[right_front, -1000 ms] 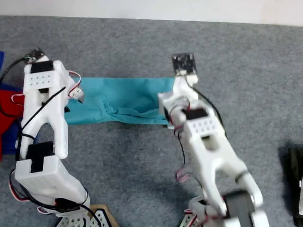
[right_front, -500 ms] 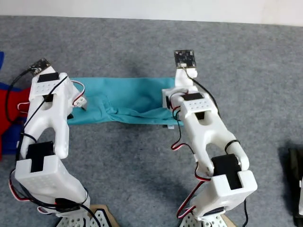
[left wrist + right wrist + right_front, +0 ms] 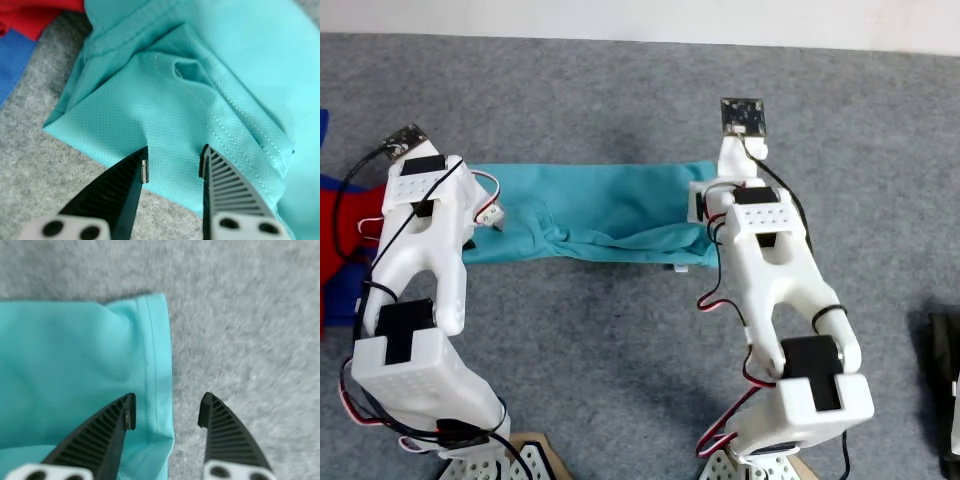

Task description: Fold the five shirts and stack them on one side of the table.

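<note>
Where the teal shirt (image 3: 605,205) lies as a band on the grey table (image 3: 620,350), I stand at both its ends.
My left gripper (image 3: 173,164) is spread over a folded corner and my right gripper (image 3: 167,412) is spread astride the hem (likely to pinch both ends together). The shirt's long axis runs side to side between them.
</note>
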